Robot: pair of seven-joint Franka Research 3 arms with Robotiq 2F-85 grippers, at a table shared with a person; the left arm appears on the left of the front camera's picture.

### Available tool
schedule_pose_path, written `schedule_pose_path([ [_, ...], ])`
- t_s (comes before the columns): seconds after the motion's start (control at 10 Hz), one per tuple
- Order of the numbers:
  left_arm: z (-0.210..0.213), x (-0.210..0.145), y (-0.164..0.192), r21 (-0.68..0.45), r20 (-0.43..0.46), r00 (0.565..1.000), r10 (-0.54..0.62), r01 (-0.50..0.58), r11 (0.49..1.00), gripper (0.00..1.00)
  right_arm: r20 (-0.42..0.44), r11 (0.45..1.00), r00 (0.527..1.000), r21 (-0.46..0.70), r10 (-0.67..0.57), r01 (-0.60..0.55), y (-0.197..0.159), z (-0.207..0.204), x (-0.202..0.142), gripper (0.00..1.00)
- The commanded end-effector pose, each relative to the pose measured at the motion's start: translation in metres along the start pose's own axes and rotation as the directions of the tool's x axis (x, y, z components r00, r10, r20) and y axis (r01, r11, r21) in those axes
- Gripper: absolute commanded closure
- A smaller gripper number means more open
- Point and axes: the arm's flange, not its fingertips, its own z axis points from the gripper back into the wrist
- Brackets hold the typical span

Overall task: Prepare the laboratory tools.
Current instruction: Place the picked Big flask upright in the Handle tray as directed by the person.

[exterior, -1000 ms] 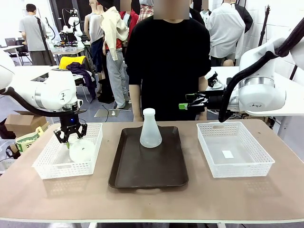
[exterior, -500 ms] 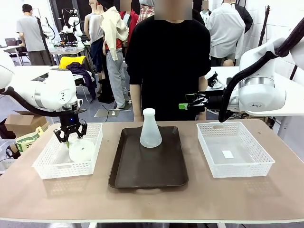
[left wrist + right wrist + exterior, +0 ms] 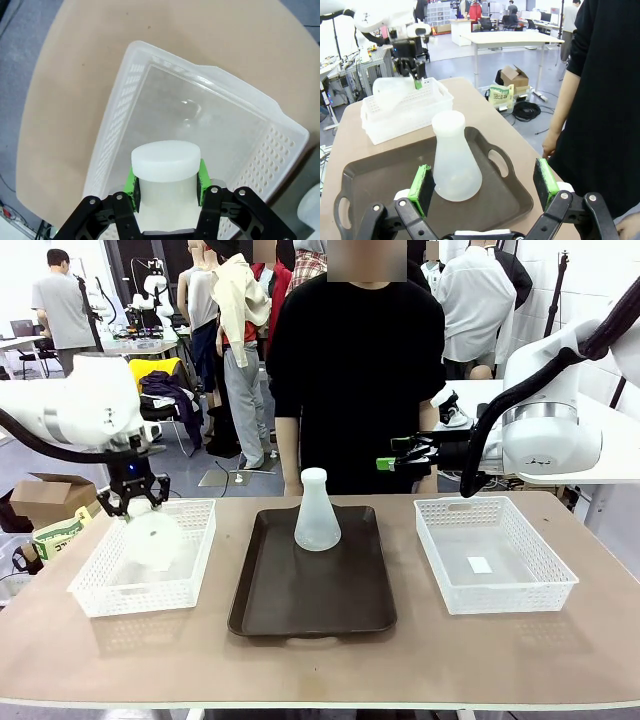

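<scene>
I see one flask (image 3: pixel 317 512) standing on the tray (image 3: pixel 312 590); my left gripper (image 3: pixel 131 498) grips the second flask (image 3: pixel 152 540), left of it.

Two frosted-white conical flasks (image 3: pixel 317 512) (image 3: pixel 152 539), two white lattice plastic baskets (image 3: pixel 196 560) (image 3: pixel 545 570), one dark brown tray (image 3: pixel 310 595), one table (image 3: pixel 320 660), two robot grippers (image 3: pixel 132 497) (image 3: pixel 484 187), one person (image 3: pixel 355 370) opposite.

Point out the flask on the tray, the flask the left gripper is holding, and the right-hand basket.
flask on tray (image 3: pixel 317 525): front view, its body
held flask (image 3: pixel 165 161): left wrist view, its neck
right basket (image 3: pixel 546 549): front view, its side wall
</scene>
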Motion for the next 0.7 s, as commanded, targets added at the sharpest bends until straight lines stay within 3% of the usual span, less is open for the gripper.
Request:
schedule_pose_path([
  [0.0, 0.026, -0.017, 0.025, -0.082, -0.022, 0.997, -0.078, 0.076, 0.994, 1.0, -0.008, 1.0, 1.0, 0.002, -0.008, 0.008, 0.001, 0.0, 0.0, 0.0],
  [0.6, 0.078, -0.068, 0.069, -0.293, 0.065, 0.969, -0.237, 0.245, 0.924, 1.0, -0.008, 1.0, 1.0, 0.002, -0.008, 0.008, 0.001, 0.0, 0.0, 0.0],
])
